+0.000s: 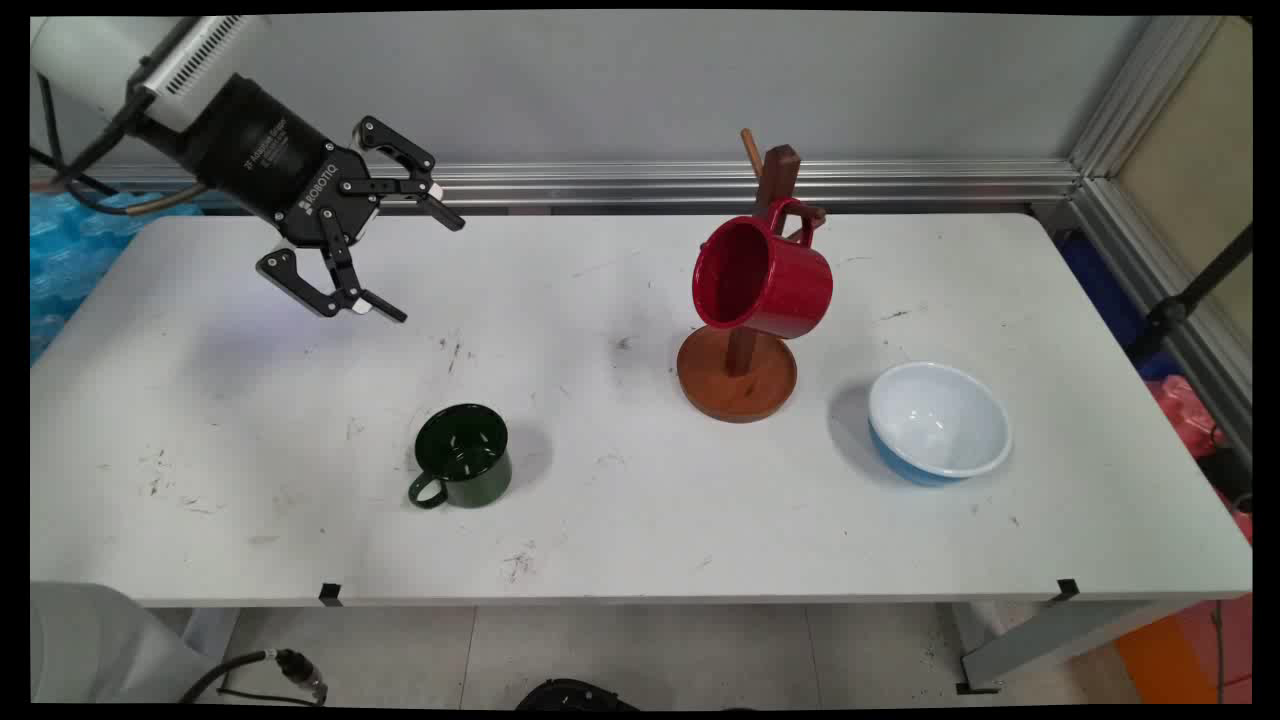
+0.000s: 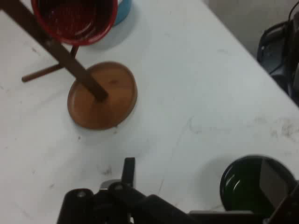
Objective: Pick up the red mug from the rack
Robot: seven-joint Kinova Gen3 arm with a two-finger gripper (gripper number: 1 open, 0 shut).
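In the hand view, the red mug (image 2: 74, 21) is cut off by the top edge, the blue bowl (image 2: 122, 11) is mostly hidden behind it, and 1 gripper finger (image 2: 280, 210) is cropped.

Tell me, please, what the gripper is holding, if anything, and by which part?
Nothing: the gripper is open and empty, raised above the table.

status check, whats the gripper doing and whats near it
Gripper open, empty, raised over table's left rear. Nearest: green mug, upright, apart from gripper. Red mug hangs on wooden mug tree; blue bowl to its right.
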